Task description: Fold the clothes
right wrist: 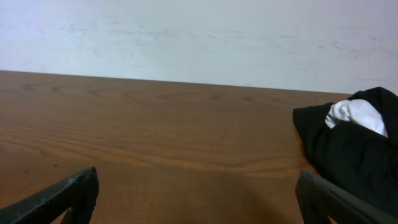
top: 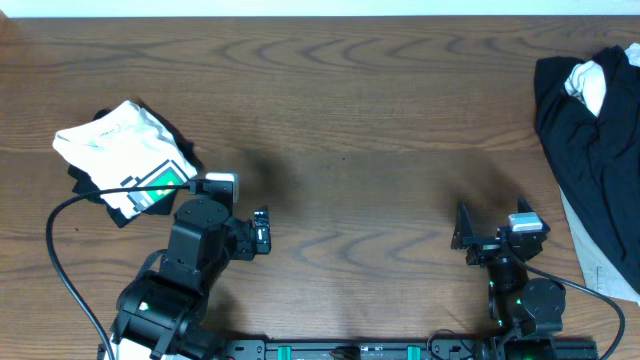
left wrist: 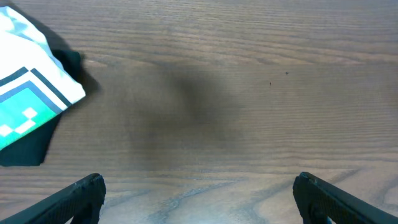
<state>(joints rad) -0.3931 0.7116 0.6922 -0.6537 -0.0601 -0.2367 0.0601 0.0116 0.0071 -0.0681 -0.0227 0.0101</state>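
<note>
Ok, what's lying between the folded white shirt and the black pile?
Nothing. The overhead view shows only bare table between the folded white shirt and the black pile.

folded white t-shirt (top: 125,155) left; black heap (top: 590,150) right

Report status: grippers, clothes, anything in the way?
Left gripper open, empty. Right gripper open, empty. White printed shirt at left, black pile at right. No obstacle seen.
</note>
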